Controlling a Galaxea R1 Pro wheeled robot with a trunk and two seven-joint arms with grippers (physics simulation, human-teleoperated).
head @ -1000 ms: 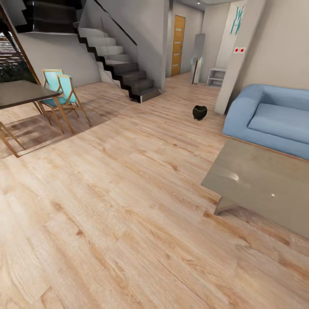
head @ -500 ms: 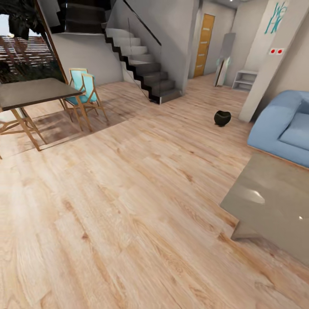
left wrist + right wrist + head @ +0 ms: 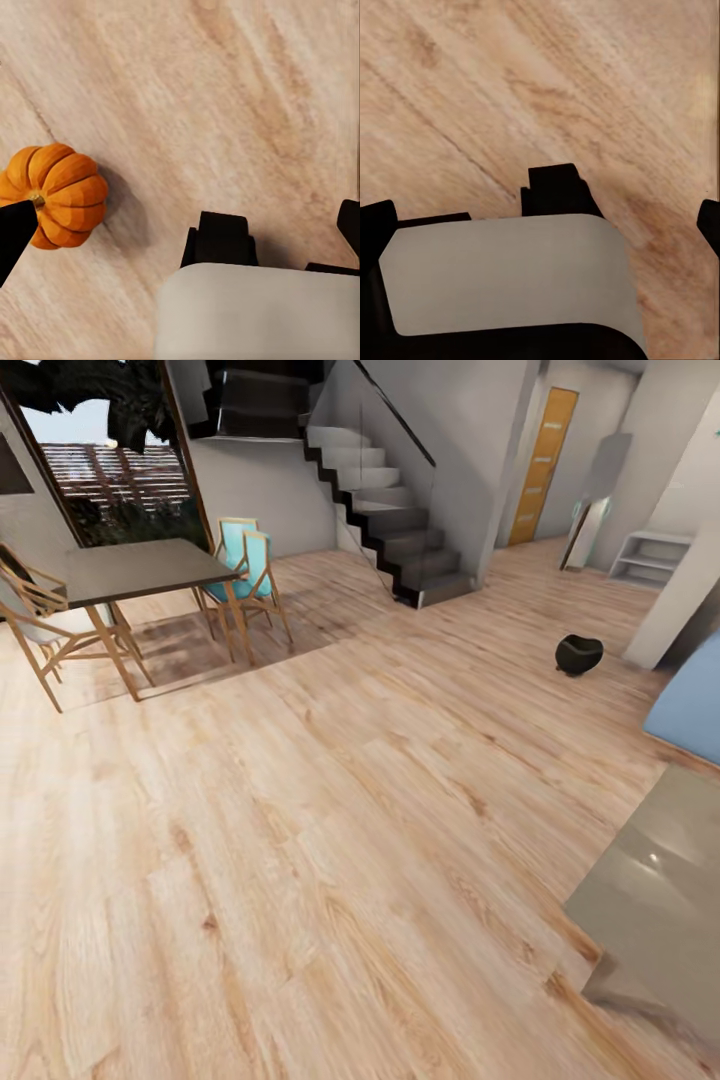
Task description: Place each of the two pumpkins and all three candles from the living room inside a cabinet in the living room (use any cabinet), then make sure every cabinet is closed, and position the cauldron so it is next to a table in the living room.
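One pumpkin (image 3: 56,196) on light plank floor (image 3: 330,840); cauldron (image 3: 579,654) beyond.

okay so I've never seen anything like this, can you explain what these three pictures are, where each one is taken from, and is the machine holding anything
These are simulator renders from a wheeled robot with two arms. The wide picture comes from its head camera, looking over a living room: plank floor, a black cauldron on the floor, the glass-topped table, a blue sofa, stairs and a dining table with chairs. The other two come from cameras near each gripper, pointing down at the floor. The left wrist view shows an orange pumpkin lying on the planks, with one dark finger overlapping its edge; whether it is gripped cannot be told. The right wrist view shows floor and parts of the robot.
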